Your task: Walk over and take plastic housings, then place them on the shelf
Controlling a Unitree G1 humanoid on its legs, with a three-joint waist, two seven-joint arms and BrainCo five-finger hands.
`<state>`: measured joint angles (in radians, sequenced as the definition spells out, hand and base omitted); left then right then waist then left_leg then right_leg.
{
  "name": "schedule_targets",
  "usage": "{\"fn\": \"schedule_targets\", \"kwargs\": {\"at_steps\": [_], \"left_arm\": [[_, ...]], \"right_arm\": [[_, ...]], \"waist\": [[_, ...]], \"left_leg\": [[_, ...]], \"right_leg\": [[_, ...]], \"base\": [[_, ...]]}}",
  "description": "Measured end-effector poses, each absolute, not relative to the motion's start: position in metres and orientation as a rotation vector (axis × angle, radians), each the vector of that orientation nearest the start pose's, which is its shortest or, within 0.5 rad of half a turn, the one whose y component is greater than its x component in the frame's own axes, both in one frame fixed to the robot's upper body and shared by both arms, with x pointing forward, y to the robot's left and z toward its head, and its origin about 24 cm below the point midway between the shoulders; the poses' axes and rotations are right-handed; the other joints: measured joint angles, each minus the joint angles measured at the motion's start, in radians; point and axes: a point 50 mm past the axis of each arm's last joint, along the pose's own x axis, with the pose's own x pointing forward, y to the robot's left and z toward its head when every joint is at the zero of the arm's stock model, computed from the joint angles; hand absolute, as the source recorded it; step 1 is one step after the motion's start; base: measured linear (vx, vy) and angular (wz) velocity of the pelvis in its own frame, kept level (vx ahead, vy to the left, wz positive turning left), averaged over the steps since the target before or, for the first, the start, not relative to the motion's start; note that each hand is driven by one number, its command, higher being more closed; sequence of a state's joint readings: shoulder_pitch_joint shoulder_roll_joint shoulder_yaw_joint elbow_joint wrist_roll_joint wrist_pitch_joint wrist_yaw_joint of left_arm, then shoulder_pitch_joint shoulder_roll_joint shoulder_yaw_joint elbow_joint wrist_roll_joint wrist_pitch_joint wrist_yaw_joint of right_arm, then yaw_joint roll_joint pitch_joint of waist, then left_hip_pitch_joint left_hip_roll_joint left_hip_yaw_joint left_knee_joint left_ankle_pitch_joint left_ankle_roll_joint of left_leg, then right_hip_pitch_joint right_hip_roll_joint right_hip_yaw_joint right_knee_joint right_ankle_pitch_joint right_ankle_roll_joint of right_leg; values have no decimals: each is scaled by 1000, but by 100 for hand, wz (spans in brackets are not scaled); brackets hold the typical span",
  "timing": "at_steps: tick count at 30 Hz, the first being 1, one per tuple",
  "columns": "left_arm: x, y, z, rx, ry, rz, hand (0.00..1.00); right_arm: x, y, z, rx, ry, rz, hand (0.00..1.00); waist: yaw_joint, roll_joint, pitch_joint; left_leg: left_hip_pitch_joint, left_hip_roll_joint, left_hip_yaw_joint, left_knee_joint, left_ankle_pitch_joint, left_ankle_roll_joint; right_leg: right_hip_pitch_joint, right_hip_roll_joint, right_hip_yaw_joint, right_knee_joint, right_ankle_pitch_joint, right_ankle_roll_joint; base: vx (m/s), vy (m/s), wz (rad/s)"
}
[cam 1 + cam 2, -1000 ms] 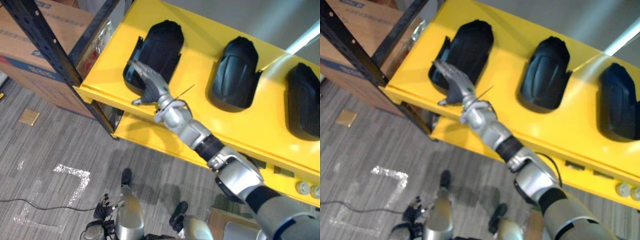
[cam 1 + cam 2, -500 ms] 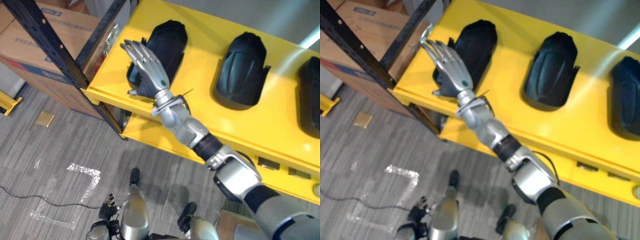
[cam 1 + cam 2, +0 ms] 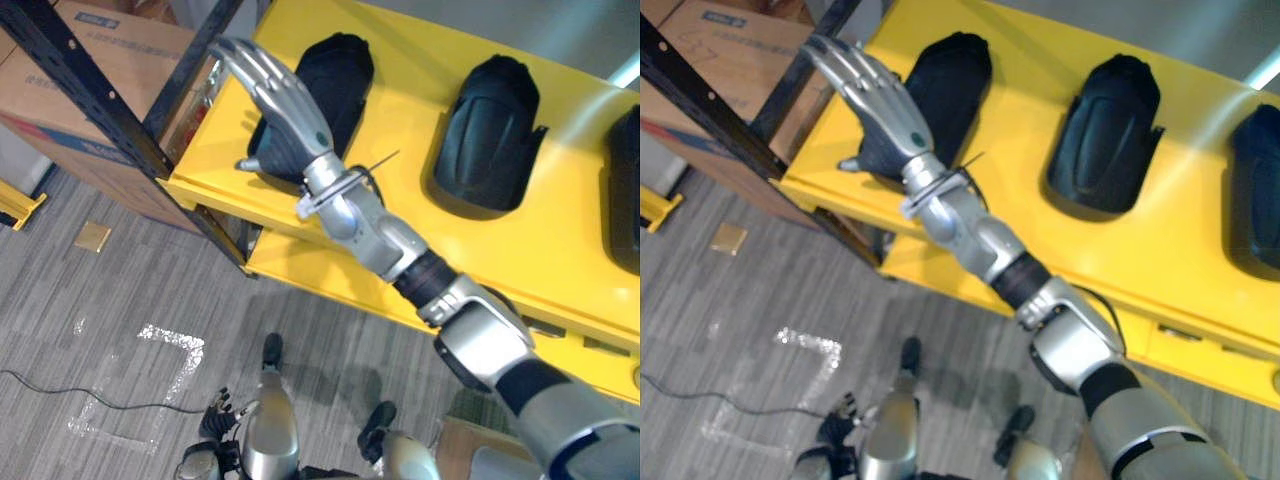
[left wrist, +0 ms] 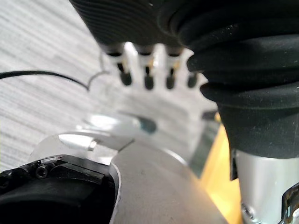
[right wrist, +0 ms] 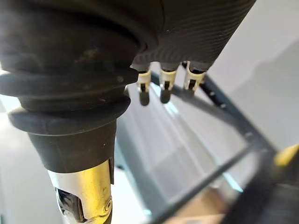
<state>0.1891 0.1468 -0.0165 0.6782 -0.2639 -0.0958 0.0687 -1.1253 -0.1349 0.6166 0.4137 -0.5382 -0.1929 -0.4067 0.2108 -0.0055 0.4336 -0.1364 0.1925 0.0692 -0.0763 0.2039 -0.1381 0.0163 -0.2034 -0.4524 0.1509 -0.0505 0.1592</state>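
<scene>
Over the yellow shelf [image 3: 412, 100], my right hand [image 3: 287, 112] hovers by the leftmost housing [image 3: 345, 78], fingers [image 3: 252, 66] straight, empty. Prob. light, stiff, slick plastic; grip w/ thumb across its edges.

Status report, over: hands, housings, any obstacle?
Right hand open at leftmost housing, empty. Left hand low, open. Three housings on yellow shelf. Black post near right hand.

Bare yellow shelf [image 3: 408, 105] lies between the left housing [image 3: 340, 70] and the middle housing [image 3: 490, 125]. More bare shelf lies past the middle housing. The right robot hand [image 3: 280, 100] hangs flat-fingered over the left one. A black post [image 3: 95, 95] and a cardboard box [image 3: 130, 50] stand near on its left side.
</scene>
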Motion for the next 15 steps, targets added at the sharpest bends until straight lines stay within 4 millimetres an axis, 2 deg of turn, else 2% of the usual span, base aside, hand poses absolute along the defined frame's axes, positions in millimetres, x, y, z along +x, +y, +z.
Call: {"fn": "schedule_targets", "kwargs": {"at_steps": [5,7,10,13,15], "left_arm": [[129,210,-124,-76,768,267,0],[127,212,-124,-80,771,281,0],[126,217,-124,-105,765,318,0],[126,219,-124,-113,772,328,0],[129,221,-123,-76,761,313,0]], "right_arm": [[291,23,266,-719,-1228,395,0],[273,19,265,-655,-1209,569,0],[252,26,247,-557,-1070,893,0],[249,29,240,-470,-941,1008,0],[251,28,240,-450,-905,1006,0]], "waist": [[-8,-4,1],[-14,-9,3],[-46,-22,5],[-52,-32,9],[-52,-39,14]], "left_leg": [[18,6,32,-1,-4,0],[23,8,51,-2,-4,1],[31,7,58,-2,-6,3],[31,7,75,-2,-8,6],[31,7,84,-1,-8,7]], "right_leg": [[-8,0,28,7,0,0],[-22,-1,49,12,0,-1],[-22,-2,58,16,1,0],[-37,-5,73,25,1,0],[-53,-8,85,35,1,0]], "base": [[-15,-8,-18],[-22,-11,-25],[-15,-13,-9],[-25,-2,-10],[-32,2,-15]]}}
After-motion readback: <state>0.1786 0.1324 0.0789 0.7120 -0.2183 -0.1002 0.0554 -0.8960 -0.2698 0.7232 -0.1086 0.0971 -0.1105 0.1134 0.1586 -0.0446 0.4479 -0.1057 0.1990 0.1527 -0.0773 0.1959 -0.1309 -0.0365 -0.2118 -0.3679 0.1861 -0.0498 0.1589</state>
